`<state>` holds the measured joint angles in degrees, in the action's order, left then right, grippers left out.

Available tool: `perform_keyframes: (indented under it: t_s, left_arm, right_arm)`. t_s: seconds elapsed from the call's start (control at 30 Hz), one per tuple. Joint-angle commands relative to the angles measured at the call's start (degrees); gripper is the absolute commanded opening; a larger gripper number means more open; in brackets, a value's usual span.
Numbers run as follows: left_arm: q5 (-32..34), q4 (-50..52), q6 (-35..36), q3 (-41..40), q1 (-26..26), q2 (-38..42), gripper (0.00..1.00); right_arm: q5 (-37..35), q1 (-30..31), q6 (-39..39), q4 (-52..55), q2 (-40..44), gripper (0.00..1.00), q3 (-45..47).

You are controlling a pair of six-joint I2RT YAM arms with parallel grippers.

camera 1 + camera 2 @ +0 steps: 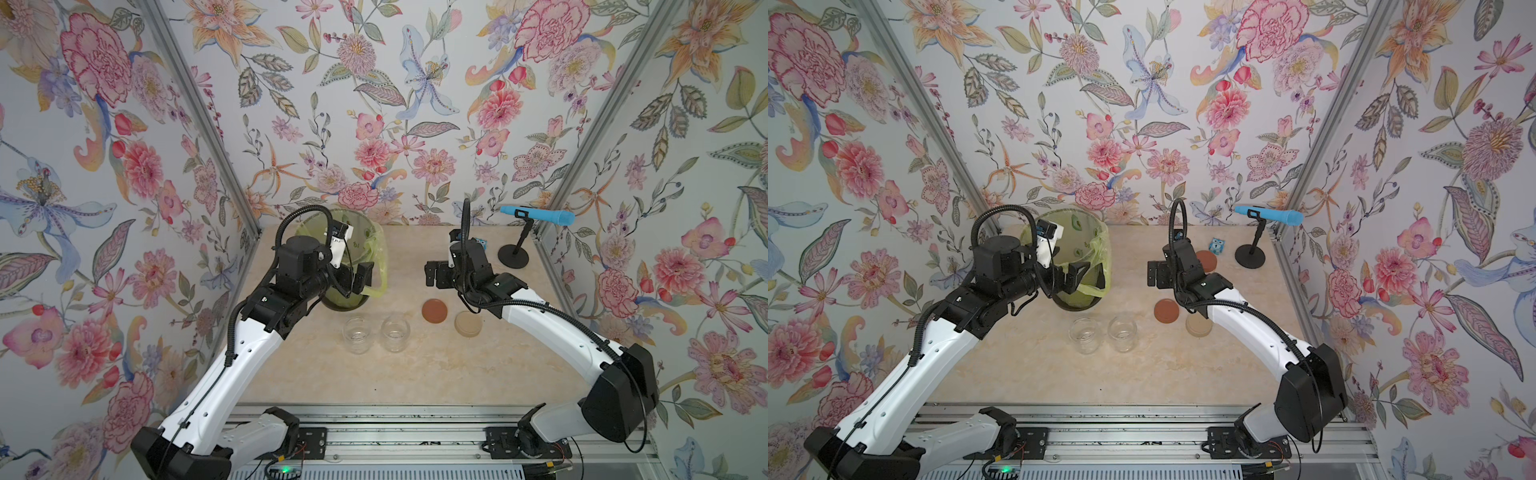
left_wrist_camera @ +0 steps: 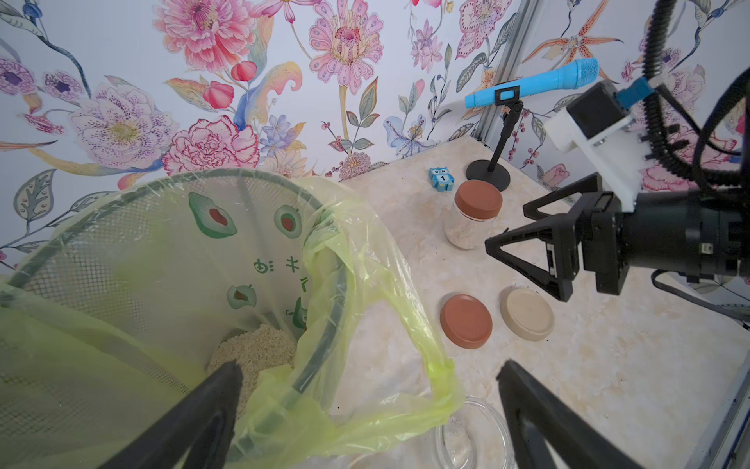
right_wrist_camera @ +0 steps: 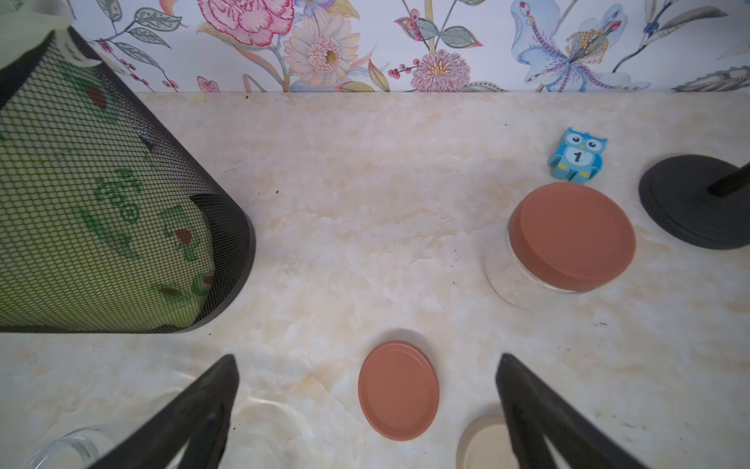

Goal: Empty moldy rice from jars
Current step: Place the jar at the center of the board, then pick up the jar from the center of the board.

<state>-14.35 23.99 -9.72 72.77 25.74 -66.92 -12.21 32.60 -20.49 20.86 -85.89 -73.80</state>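
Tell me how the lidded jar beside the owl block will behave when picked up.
The lidded jar looks like smooth clear glass, so it is probably slippery and breakable if dropped. Rice fills only its lower part, so it is likely fairly light. Squat and upright, it should resist tipping.

Fig. A pale marbled tabletop (image 1: 415, 382) is shown, on which a mesh bin (image 3: 101, 203) lined with yellow-green plastic is stood partly beneath the left claw (image 2: 371, 365); an open clear jar (image 1: 356, 335) and a second open jar (image 1: 395, 333) are set side by side near that claw, on its side toward the robot's base. Near the right claw (image 3: 365, 357), on its base side, a loose reddish-brown lid (image 1: 434, 311) and a beige lid (image 1: 468, 323) are laid flat, just beside each other. Beyond that claw, toward the back wall, a lidded jar (image 3: 568, 239), a blue owl figure (image 3: 578, 158) just beside it, and the round black stand foot (image 1: 513, 255) are seen.
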Motion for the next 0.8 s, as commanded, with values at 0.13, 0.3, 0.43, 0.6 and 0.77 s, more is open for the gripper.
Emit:
perform_keyframes:
  t_s: [0.13,0.3,0.43,0.6,0.77]
  left_arm:
    - [1.1,2.5,1.3,6.5,1.9,-5.6,1.0]
    - [1.5,2.5,0.9,9.3,3.4,-9.2,1.0]
    - [1.7,1.8,0.3,10.7,4.8,-11.7,0.99]
    - [2.7,-0.5,-0.3,11.2,6.9,-13.9,1.0]
    - [3.4,-2.2,-1.5,12.2,9.1,-16.4,1.0]
  right_arm:
    - [5.3,-5.9,-1.2,10.3,-5.9,1.0,-8.2]
    - [7.0,-9.5,-1.5,14.4,-10.0,1.0,-14.3]
    - [7.2,-11.9,-1.4,18.3,-13.9,1.0,-19.2]
    - [7.1,-14.0,-0.9,23.6,-19.4,1.0,-26.1]
    - [4.5,-14.5,1.5,27.5,-24.6,1.0,-32.3]
